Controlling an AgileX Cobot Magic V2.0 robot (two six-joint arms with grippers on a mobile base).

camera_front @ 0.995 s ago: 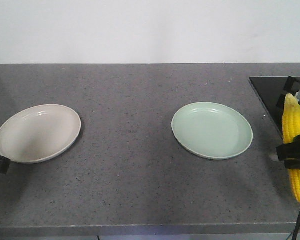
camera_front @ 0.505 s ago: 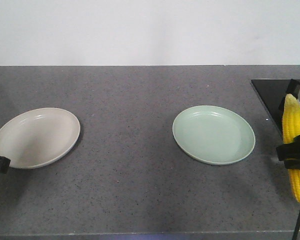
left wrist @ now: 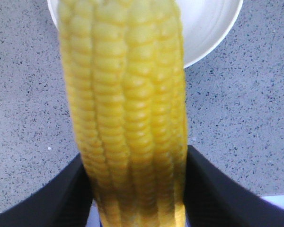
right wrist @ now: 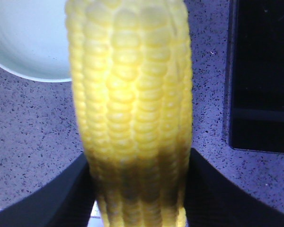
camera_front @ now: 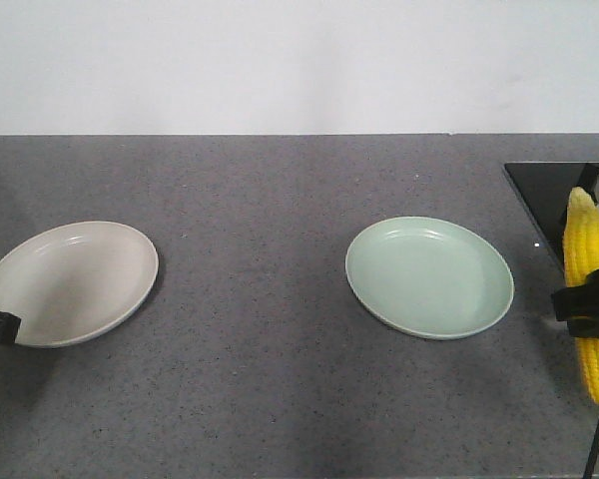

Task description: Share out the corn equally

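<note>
Both plates sit slightly lower in the front view than a second ago; both arms hold their cobs at the frame edges.

Left gripper point(left wrist: 137, 189) is clenched on a corn cob point(left wrist: 125, 109), the beige plate point(camera_front: 75, 284) just beyond the cob's tip. Right gripper point(right wrist: 139, 189) grips a second cob point(right wrist: 132, 104), the green plate point(camera_front: 429, 277) ahead and to its left, a black panel point(right wrist: 262, 71) to its right. Carry step in hand; next, judged: bring each cob over its plate, lower, release.

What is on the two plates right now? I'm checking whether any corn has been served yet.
Nothing: the beige plate and green plate both show bare surfaces. Both cobs are still held, one in the left gripper, one in the right gripper.
</note>
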